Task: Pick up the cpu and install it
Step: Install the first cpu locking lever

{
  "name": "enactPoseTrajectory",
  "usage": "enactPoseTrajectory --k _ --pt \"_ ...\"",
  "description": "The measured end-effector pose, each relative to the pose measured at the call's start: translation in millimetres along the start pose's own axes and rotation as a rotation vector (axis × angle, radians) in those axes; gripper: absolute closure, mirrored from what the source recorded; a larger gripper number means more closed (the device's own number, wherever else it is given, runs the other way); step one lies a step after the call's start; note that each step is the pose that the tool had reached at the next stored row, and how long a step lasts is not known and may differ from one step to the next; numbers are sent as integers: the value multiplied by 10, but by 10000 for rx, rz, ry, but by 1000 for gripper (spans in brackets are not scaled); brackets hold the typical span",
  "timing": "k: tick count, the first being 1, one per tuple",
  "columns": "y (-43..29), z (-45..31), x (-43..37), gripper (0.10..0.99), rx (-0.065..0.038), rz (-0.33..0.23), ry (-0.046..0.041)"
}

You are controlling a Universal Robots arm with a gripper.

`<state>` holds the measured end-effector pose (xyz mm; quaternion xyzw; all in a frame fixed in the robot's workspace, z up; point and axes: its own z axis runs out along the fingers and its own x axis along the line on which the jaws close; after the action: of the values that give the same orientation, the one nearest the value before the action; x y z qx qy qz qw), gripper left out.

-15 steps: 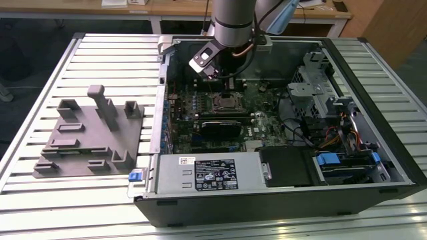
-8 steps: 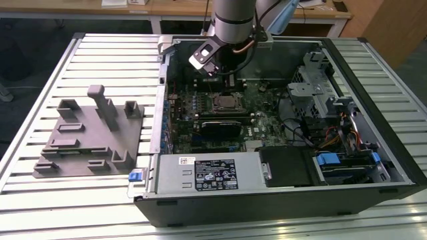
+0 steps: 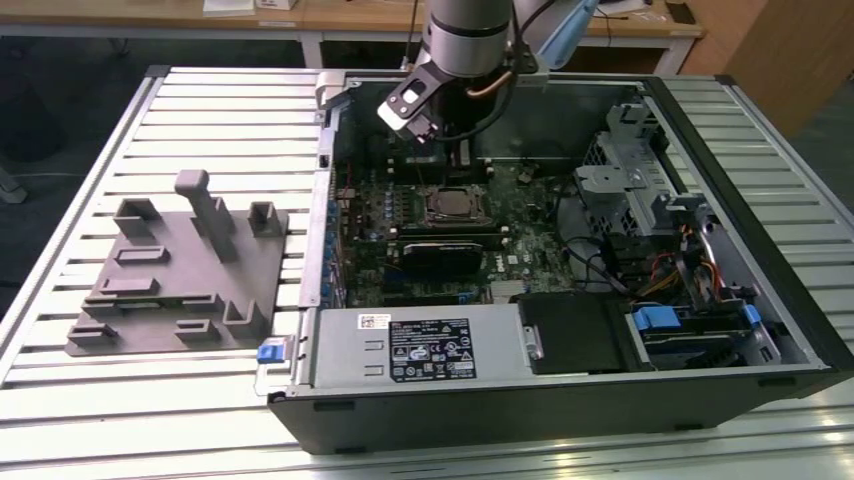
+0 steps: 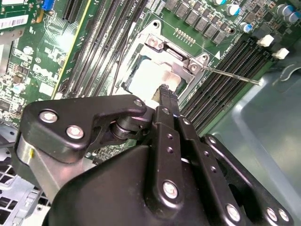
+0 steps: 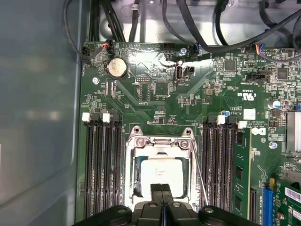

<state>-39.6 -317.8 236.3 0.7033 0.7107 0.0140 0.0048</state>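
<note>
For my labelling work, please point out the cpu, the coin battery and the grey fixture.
cpu (image 5: 160, 172): first wrist view, its silvery top inside the socket frame.
coin battery (image 5: 116, 68): first wrist view, its round face.
grey fixture (image 3: 174, 290): exterior view, its flat base.

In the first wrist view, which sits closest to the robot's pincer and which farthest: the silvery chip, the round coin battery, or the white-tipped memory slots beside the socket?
1. The cpu, seated in its socket directly ahead of the pincer tips.
2. The memory slots, flanking the socket on both sides.
3. The coin battery, up near the board's far edge by the cables.
</note>
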Motion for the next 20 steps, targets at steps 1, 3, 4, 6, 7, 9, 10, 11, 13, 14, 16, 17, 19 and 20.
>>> enactPoseTrajectory --k 1,3,4,6,7,9,10,11,13,14,16,17,19,20 --pt "0 -11 0 980 0 0 0" --pt "1 -25 0 980 0 0 0" --pt "1 -32 0 980 0 0 0" --pt "1 -50 1 980 -1 0 1" --pt "2 -59 1 980 -1 0 2" --pt "2 -74 1 980 0 0 2" --pt "2 -81 1 980 0 0 1" --pt "2 -87 1 980 0 0 2" --pt "3 -101 1 980 -1 0 2" --pt "3 -107 1 980 0 0 2" --pt "3 -118 2 980 -1 0 3" --pt "3 -126 2 980 -1 0 3" --pt "4 -145 2 980 0 0 2" --pt "4 -157 2 980 0 0 1"
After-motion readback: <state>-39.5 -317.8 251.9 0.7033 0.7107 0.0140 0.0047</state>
